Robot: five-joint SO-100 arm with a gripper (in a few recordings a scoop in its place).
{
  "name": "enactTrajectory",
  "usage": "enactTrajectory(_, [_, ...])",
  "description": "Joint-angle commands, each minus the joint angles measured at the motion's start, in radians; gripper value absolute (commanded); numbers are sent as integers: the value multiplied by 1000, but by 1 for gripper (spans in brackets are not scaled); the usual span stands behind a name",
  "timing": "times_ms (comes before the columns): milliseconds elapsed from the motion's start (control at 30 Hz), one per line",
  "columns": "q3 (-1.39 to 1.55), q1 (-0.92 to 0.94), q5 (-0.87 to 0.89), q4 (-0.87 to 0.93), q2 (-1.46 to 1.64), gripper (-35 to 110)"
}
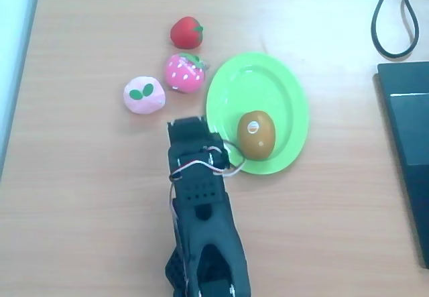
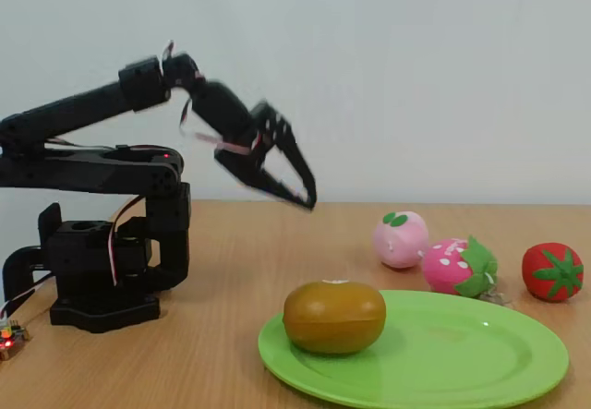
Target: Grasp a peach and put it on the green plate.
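The peach (image 1: pixel 143 96) (image 2: pixel 400 239), pale pink with two green leaf marks, lies on the wooden table left of the green plate (image 1: pixel 268 82) (image 2: pixel 462 354) in the overhead view. A brown kiwi (image 1: pixel 255 135) (image 2: pixel 334 316) with a round sticker lies on the plate. My black gripper (image 1: pixel 189 124) (image 2: pixel 305 198) hangs in the air above the table, between the peach and the plate's near-left rim. It is blurred, its fingers shut, and it holds nothing. It touches neither fruit.
A pink white-dotted strawberry (image 1: pixel 184 73) (image 2: pixel 454 266) lies between the peach and the plate. A red fruit toy (image 1: pixel 186 32) (image 2: pixel 552 270) lies beyond it. A dark flat device (image 1: pixel 409 143) and a black cable (image 1: pixel 401 15) are at the right edge. The arm's base (image 2: pixel 102 280) stands at the left.
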Motion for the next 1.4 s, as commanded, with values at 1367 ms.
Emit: enactTrajectory(1367, [-989,-127,-357,123,-1138,2])
